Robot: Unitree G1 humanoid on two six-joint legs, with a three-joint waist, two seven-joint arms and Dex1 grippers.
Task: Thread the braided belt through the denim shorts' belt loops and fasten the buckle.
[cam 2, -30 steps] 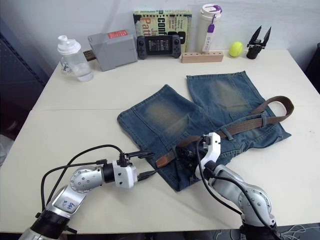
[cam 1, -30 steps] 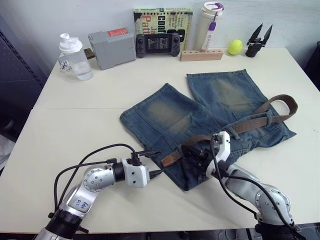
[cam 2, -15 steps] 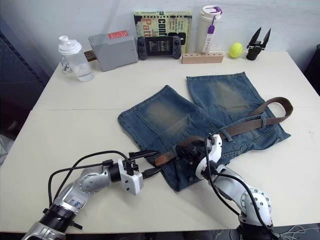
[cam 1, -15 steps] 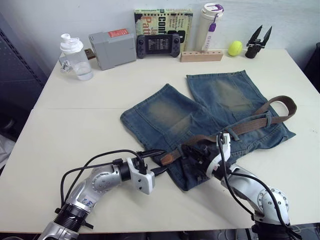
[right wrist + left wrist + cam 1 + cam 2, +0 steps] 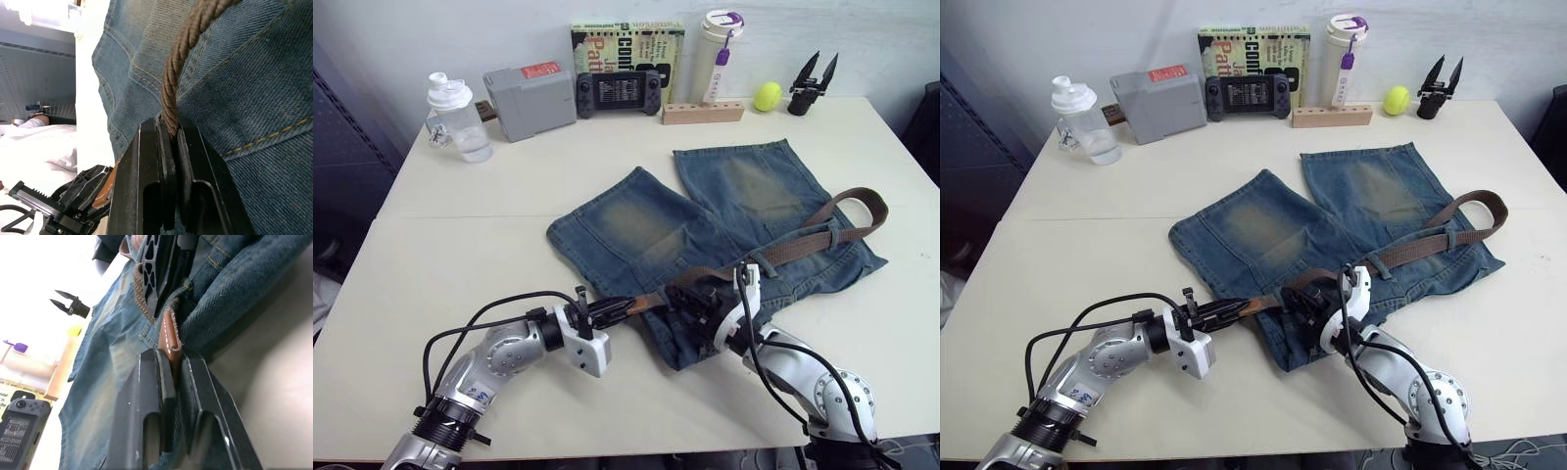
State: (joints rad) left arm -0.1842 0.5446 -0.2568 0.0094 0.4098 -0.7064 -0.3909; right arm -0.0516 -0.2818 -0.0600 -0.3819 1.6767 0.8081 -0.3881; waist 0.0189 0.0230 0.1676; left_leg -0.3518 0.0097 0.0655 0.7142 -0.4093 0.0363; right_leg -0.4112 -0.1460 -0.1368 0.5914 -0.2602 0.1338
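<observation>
Two silver jointed metal arms, lower left and lower right of the frame. White wrist housings, looping black cables, blue handwritten marks on the left arm. Left tool [image 5: 612,309] and right tool [image 5: 690,299]: black ridged fingers.

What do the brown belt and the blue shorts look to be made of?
The brown braided belt looks like woven cord or leather-look strands, matte, with a twisted rope texture. Its tan tip, pinched in the left gripper, looks like smooth leather with white stitching. The faded blue shorts are denim: a diagonal weave, worn pale patches and orange seam stitching.
</observation>
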